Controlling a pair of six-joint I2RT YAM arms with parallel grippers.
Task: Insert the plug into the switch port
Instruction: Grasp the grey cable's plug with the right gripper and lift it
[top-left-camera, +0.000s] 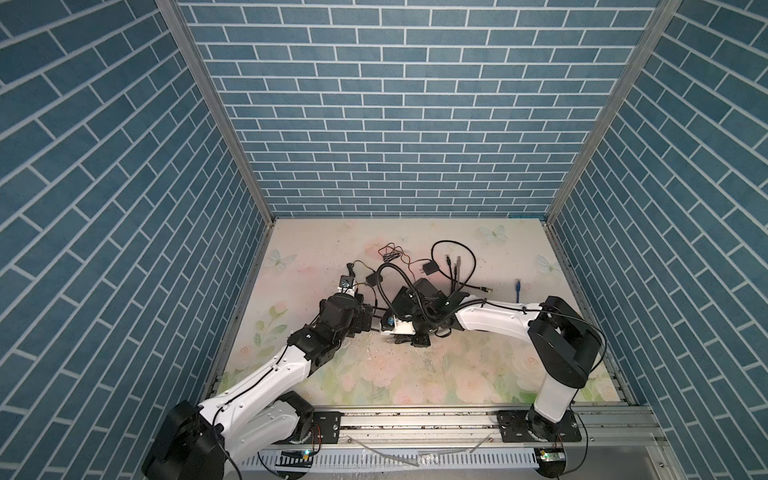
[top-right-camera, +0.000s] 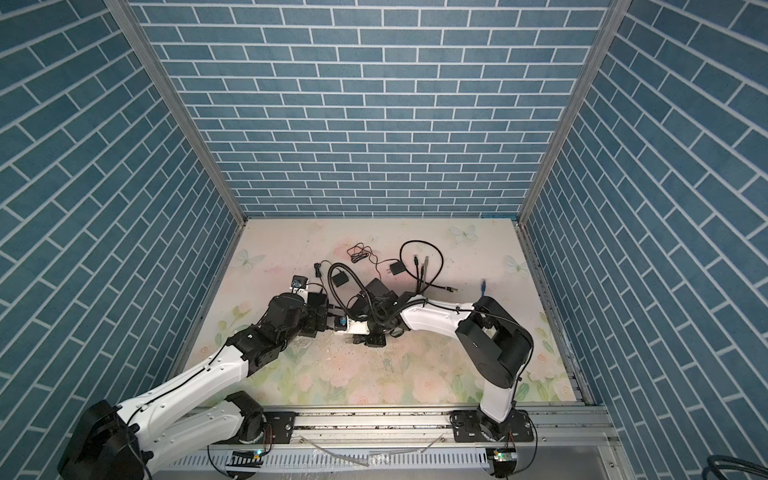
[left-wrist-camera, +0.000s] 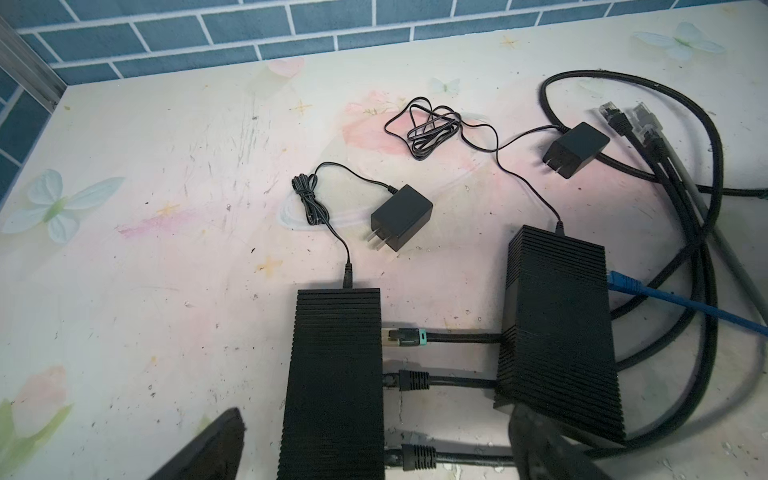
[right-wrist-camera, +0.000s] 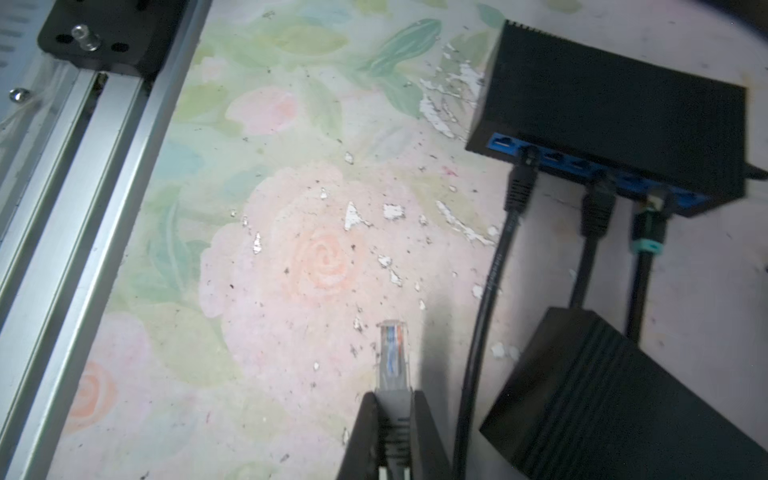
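Note:
My right gripper is shut on the grey boot of a clear plug, which hangs just above the floral table and points away from the fingers. A black switch lies further off in the right wrist view, showing a blue port row with three cables plugged in and some ports free. My left gripper is open, its fingers standing on either side of that switch. In both top views the two grippers meet mid-table, left and right.
A second black switch lies beside the first, with black cables from the first running under and past it, and holding a blue cable. Two power adapters, loose plugs and looped black cable lie behind. The aluminium rail runs along the front.

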